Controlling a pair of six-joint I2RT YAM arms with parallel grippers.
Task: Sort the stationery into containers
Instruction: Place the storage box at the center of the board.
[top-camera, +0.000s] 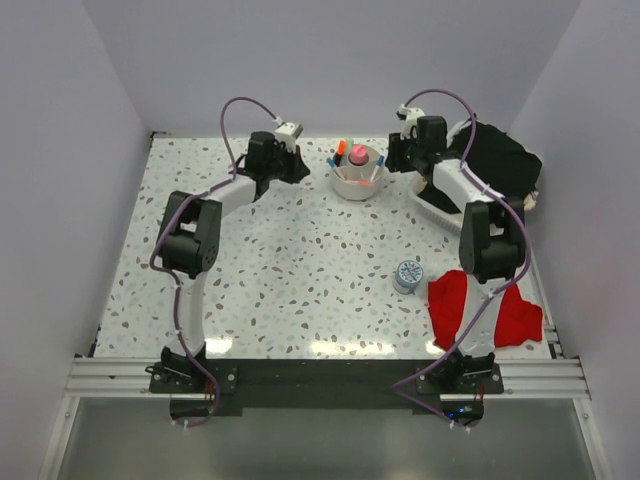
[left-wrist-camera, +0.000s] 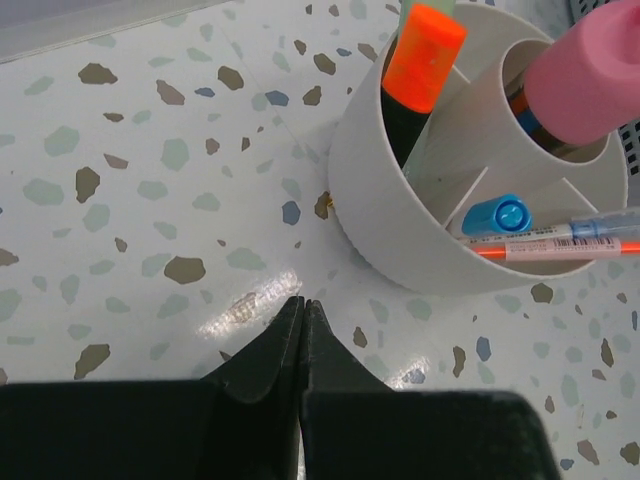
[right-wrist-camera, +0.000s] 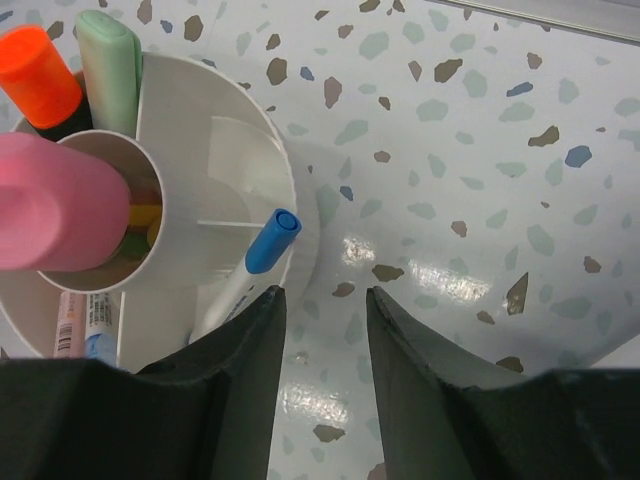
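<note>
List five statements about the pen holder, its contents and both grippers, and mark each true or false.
1. The left gripper is shut and empty. True.
2. The red cloth lies on the table, apart from the pen holder. True.
3. The right gripper clamps the blue-capped pen beside it. False: its jaws are open with nothing between them; that pen stands in the pen holder.
4. The orange highlighter lies flat on the table. False: it stands upright in the pen holder.
5. The pink-capped stick stands in the pen holder's middle tube. True.
</note>
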